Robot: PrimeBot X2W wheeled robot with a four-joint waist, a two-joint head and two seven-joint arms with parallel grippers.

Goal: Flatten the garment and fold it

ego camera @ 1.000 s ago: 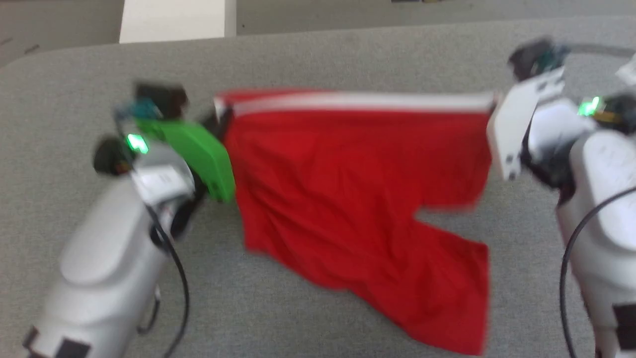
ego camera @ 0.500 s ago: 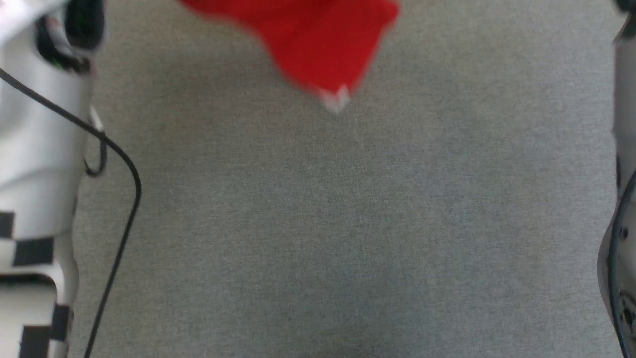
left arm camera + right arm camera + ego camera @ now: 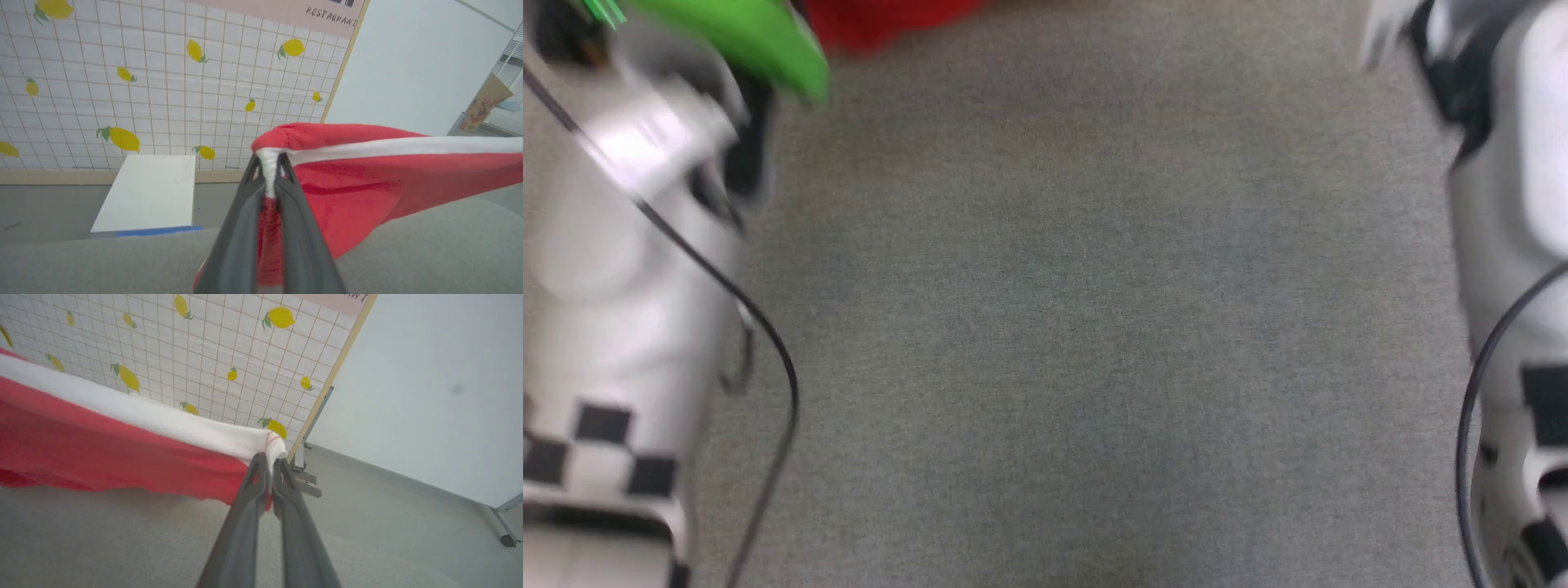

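Camera dipped; garment (image 3: 367,179) edge taut between left end effector (image 3: 269,160), right end effector (image 3: 268,459).

R pincer (image 3: 269,463) clamped on garment (image 3: 102,453) white-trim corner — cloth stretched taut, above gray surface (image 3: 122,539).

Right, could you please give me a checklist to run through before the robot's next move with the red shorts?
1. Left gripper clamped on a corner of the garment: ok.
2. Right gripper clamped on the opposite corner: ok.
3. White band stretched straight between the two grippers: ok.
4. Garment's lower edge hanging free of the grey surface: cannot tell.
5. Head view watching the garment: not ok; it is blurred, with just a red sliver at its top edge.
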